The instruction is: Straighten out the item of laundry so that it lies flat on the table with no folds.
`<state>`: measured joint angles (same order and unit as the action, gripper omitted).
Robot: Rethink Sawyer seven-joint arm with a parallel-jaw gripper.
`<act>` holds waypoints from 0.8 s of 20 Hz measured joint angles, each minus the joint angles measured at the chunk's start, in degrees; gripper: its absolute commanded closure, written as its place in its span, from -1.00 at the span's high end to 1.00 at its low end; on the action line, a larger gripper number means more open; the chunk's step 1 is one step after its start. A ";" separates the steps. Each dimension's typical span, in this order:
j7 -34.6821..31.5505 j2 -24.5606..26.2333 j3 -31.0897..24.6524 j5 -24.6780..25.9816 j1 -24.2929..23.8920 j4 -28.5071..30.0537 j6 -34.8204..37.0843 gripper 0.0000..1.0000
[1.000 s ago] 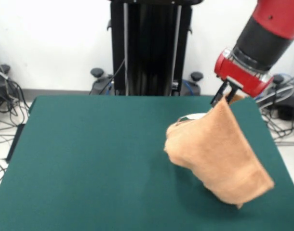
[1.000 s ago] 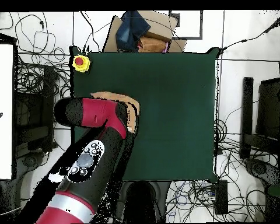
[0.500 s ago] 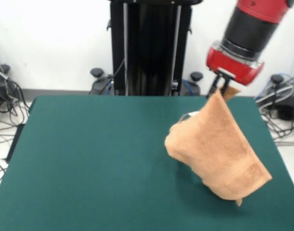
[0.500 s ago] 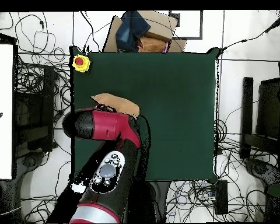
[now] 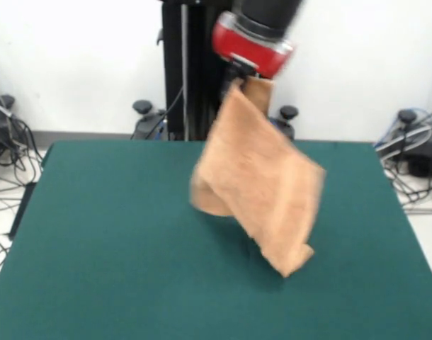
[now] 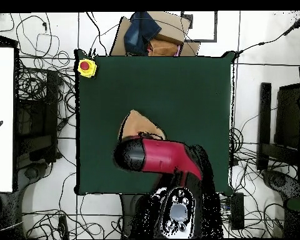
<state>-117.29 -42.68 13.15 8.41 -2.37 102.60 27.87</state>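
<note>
The light orange-tan towel (image 5: pixel 262 180) hangs in the air from one corner, swinging above the dark green table (image 5: pixel 103 234). My gripper (image 5: pixel 237 76) is shut on the towel's top corner, high over the table's far middle. The towel's lower corner hangs just above the table; I cannot tell if it touches. In the overhead view only part of the towel (image 6: pixel 137 124) shows beside the red arm, which hides the gripper there.
A yellow box with a red button (image 6: pixel 85 67) sits at one table corner in the overhead view. The black pedestal (image 5: pixel 219 71) stands behind the table's far edge. Cables and clutter lie on the floor around the table.
The arm has swung left in the front view and risen, carrying the towel from the right side toward the table's middle. The towel has lifted and swings below the gripper.
</note>
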 measured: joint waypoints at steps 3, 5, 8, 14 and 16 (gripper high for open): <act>7.58 -4.77 -2.05 4.82 -6.94 2.93 0.16 -1.00; 12.44 -7.15 -3.04 7.60 -10.87 4.28 0.14 -1.00; 17.08 -9.02 -3.94 10.08 -14.46 5.30 0.14 -1.00; 21.81 -10.72 -4.37 12.46 -16.61 6.56 0.16 -1.00; 21.80 -10.40 -4.37 12.46 -15.09 6.47 0.16 -1.00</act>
<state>-95.49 -53.08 8.78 20.86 -17.46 109.07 28.03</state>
